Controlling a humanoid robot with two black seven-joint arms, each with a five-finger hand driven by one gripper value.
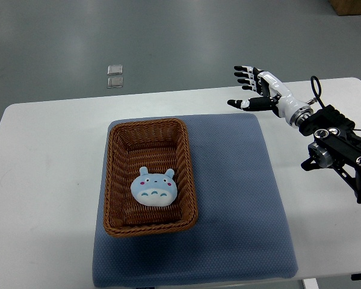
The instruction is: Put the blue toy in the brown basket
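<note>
Top view: toy (154, 188) lying inside basket (117, 180), toward the near half, face up, apparently already placed. Right robot hand (250, 88) hovering over the far right of the bench (42, 174), well apart from basket, fingers spread, gripping nothing. Judging the step as retreat: lifting clear, avoiding the rim, leaving toy undisturbed in basket.
</note>
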